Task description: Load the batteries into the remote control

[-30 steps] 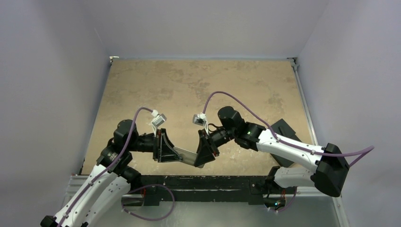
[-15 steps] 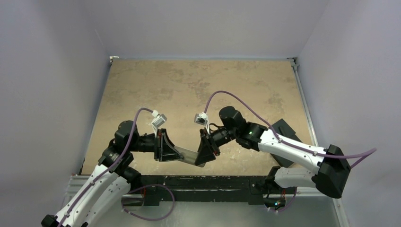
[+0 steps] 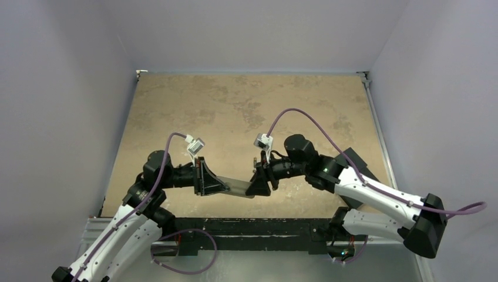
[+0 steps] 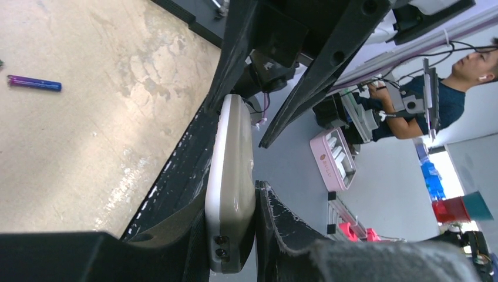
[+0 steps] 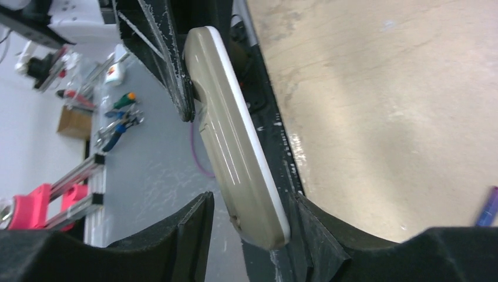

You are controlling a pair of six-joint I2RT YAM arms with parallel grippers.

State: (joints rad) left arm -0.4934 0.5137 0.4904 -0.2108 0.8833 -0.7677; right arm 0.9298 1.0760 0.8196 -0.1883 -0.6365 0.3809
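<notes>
The remote control [image 3: 238, 188] hangs above the table's near edge, between both grippers. My left gripper [image 3: 220, 187] is shut on one end, and in the left wrist view its pads press the remote control [image 4: 230, 176] on its white front and grey back. My right gripper [image 3: 257, 188] is open around the other end. In the right wrist view the remote control [image 5: 235, 147] stands between the jaws, with a clear gap on its grey side. A purple battery [image 4: 34, 83] lies on the table, and its tip [image 5: 487, 207] shows at the right wrist view's edge.
A flat black slab [image 3: 352, 157] lies on the table at the right, partly under my right arm. The black rail [image 3: 246, 226] runs along the table's near edge, just below the remote. Grey walls close in three sides of the table.
My right gripper has opened off the remote's end and its arm has shifted right. The left gripper tightened slightly and keeps its hold. The remote now lies flatter.
</notes>
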